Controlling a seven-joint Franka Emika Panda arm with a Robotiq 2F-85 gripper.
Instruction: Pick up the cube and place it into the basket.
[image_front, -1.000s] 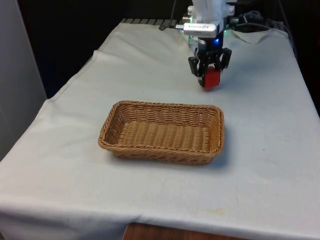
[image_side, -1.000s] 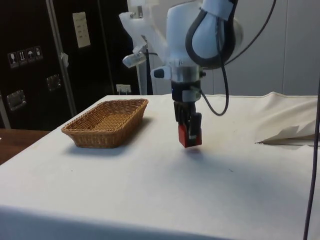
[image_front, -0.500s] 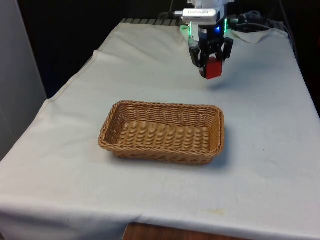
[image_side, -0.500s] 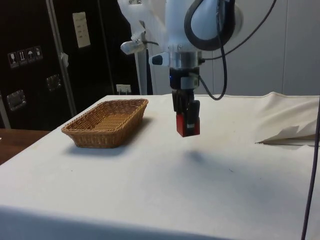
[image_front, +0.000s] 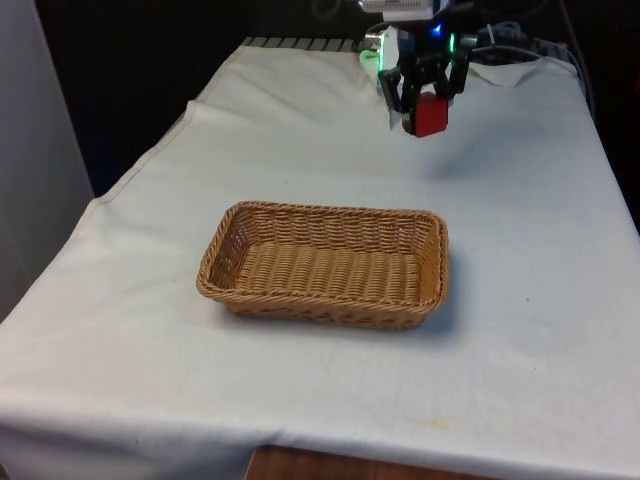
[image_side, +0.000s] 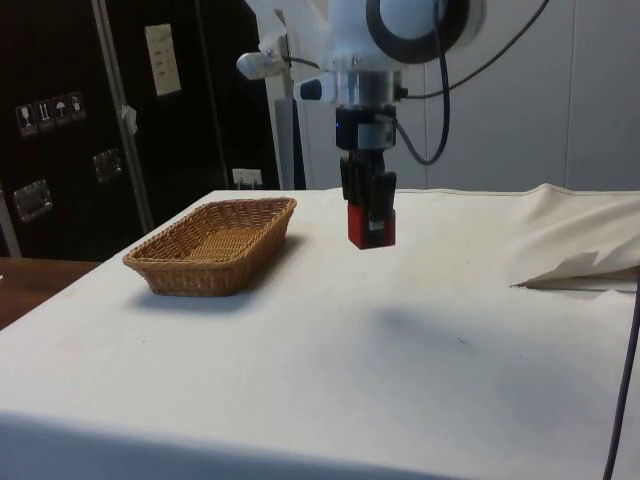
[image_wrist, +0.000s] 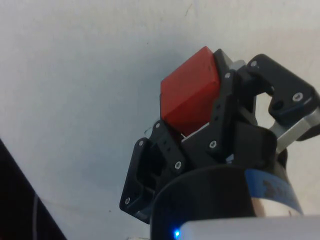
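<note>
A red cube (image_front: 430, 114) hangs in the air well above the white cloth, far behind the basket. My gripper (image_front: 427, 104) is shut on the cube, its black fingers pressing two opposite sides. From the side, the cube (image_side: 370, 227) and gripper (image_side: 368, 212) hover clear of the table, to the right of the basket there. The wrist view has the cube (image_wrist: 190, 91) held between the fingers (image_wrist: 222, 107) over bare cloth. A brown wicker basket (image_front: 231, 268), oblong and with nothing in it, sits mid-table; its rim (image_side: 160, 262) is nearer the side camera's left.
White cloth (image_front: 520, 330) covers the whole table, with a rumpled fold (image_side: 575, 268) at the side view's right. A black cable (image_side: 625, 380) hangs at that view's right edge. Table edges drop off on the front view's left and right.
My gripper has risen steadily with the red cube held in it, from just above the cloth to well above it. The basket has stayed put.
</note>
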